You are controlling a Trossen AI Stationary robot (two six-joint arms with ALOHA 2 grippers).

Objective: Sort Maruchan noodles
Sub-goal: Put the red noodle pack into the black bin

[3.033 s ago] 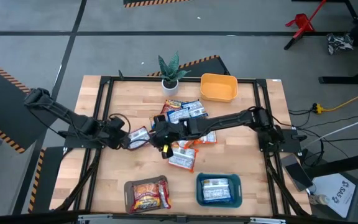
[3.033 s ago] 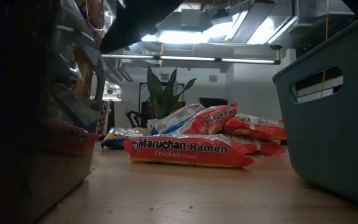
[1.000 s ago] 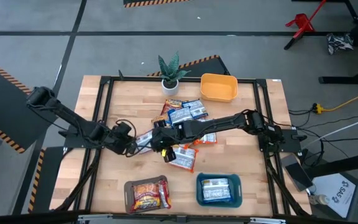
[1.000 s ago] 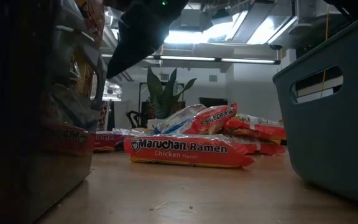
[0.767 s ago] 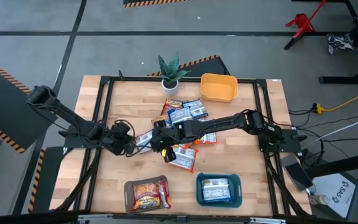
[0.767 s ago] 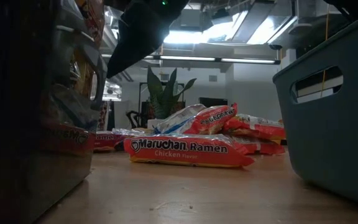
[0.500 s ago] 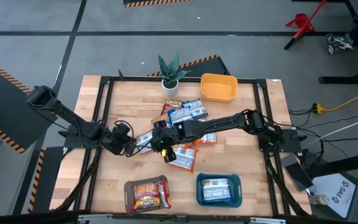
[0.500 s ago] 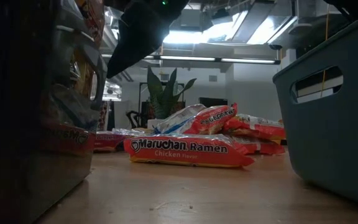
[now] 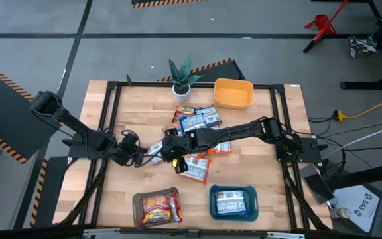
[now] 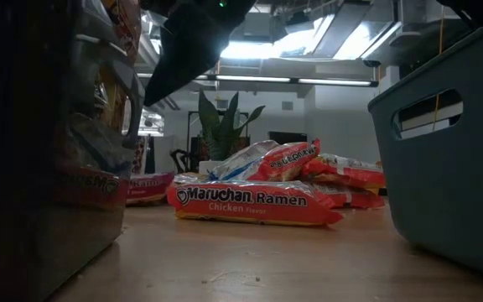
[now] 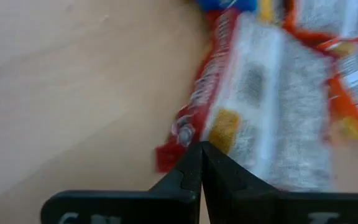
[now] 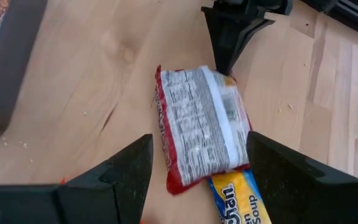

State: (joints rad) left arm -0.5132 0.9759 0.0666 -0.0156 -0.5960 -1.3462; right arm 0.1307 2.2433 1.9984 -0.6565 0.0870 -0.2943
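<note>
While lying white-back-up on the wooden bench [image 9: 251,186], red shiny flat noodle packet [image 12: 201,124] ran lengthwise between spread right tool [image 12: 197,163] and clenched left tool [image 12: 229,31], pinched at one corner.

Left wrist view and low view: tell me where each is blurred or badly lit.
Left wrist view: the red-edged shiny ramen packet is smeared soft, while the shut left gripper stays crisp. Low view: bright ceiling lights glare behind, leaving the near brown tray almost black; the orange chicken ramen packet reads sharp.
</note>
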